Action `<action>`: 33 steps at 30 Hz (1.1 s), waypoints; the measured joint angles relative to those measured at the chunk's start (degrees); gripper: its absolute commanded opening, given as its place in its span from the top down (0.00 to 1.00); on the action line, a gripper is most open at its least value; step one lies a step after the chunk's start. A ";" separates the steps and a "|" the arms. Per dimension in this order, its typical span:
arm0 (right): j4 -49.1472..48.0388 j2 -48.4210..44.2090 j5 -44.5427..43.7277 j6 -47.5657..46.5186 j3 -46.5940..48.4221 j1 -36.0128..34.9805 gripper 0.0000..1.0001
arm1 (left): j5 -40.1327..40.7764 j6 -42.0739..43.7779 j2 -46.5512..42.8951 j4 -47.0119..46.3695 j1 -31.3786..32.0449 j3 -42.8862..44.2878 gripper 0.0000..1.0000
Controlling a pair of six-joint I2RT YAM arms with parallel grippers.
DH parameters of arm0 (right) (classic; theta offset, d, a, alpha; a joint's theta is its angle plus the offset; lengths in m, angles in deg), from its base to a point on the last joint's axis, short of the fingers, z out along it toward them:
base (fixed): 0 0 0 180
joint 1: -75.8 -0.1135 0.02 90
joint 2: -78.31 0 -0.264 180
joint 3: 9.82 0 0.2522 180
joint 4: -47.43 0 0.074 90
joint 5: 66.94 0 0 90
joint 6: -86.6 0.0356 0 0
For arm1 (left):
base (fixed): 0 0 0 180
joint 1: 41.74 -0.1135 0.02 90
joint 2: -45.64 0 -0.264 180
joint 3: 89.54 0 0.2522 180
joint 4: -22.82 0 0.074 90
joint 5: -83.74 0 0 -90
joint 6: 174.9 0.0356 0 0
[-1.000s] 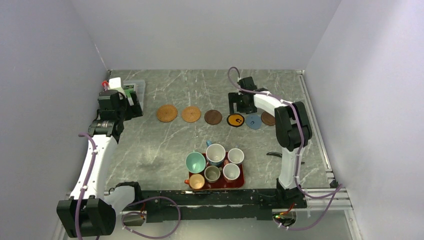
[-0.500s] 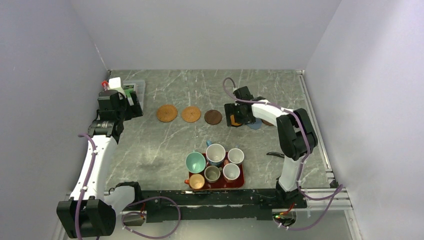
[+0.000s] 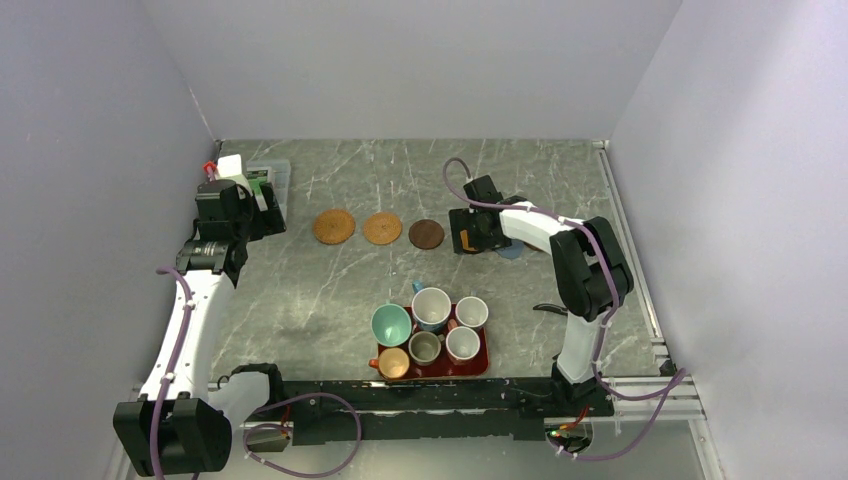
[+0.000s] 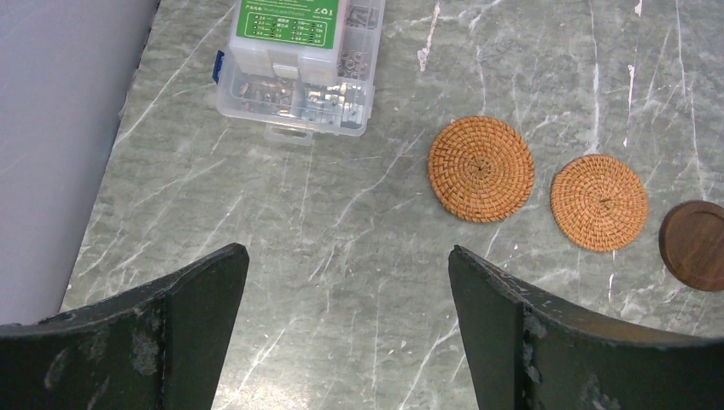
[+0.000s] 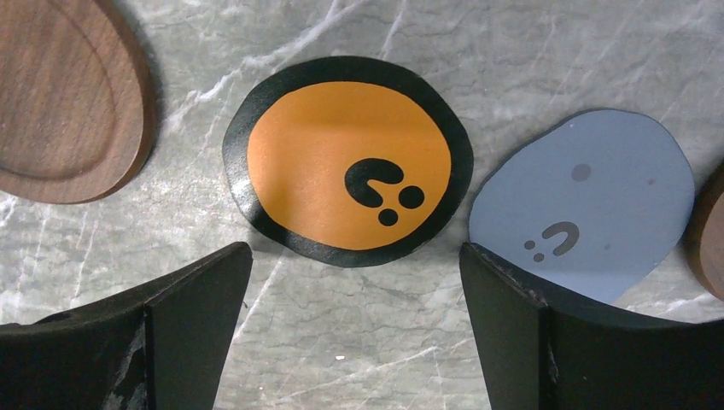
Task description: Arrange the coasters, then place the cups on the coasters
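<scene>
a: where do we have the right gripper [image 5: 352,272]?

b: we see it low over the black-and-orange coaster [image 5: 348,161]. its jaws are spread wide and hold nothing, with one finger at the disc's 8 o'clock and the other at its 4 o'clock. whether the fingers touch the table we cannot tell.

a: and that disc's neighbours?

b: the blue-grey coaster [image 5: 589,205] lies just beside it at 3 o'clock. a dark brown coaster [image 5: 64,102] sits at its 10 o'clock, slightly apart. a second brown coaster [image 5: 710,231] shows at the frame's edge, beyond the blue-grey one.

a: the left gripper [image 4: 348,273]?

b: it is wide too, and empty over bare table. from it we find the first woven coaster [image 4: 480,168] at 2 o'clock, with the second woven coaster [image 4: 598,202] just past it. a clear parts box [image 4: 299,64] is at 12 o'clock.

a: and the cups [image 3: 425,346]?

b: all six are packed on the red tray [image 3: 487,352], at 6 o'clock from the coaster row in the top view. the big white cup [image 3: 431,306] is at the tray's 12 o'clock, the teal cup [image 3: 391,323] at 10 and the orange cup [image 3: 393,362] at 8. we see none on a coaster.
</scene>
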 measured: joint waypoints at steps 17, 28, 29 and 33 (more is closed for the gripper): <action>-1.70 1.36 -3.04 0.57 0.52 -0.04 0.09 | 0.02 0.00 0.13 0.00 0.00 0.00 0.06; -3.15 2.38 -3.87 0.81 1.55 -0.02 0.09 | 0.02 0.00 0.13 0.00 0.00 0.00 0.06; -3.13 2.38 -3.85 0.81 1.57 -0.02 0.08 | 0.02 0.00 0.13 0.00 0.00 0.00 0.06; -3.06 2.27 -3.76 0.76 1.57 0.00 0.06 | 0.02 0.00 0.13 0.00 0.00 0.00 0.06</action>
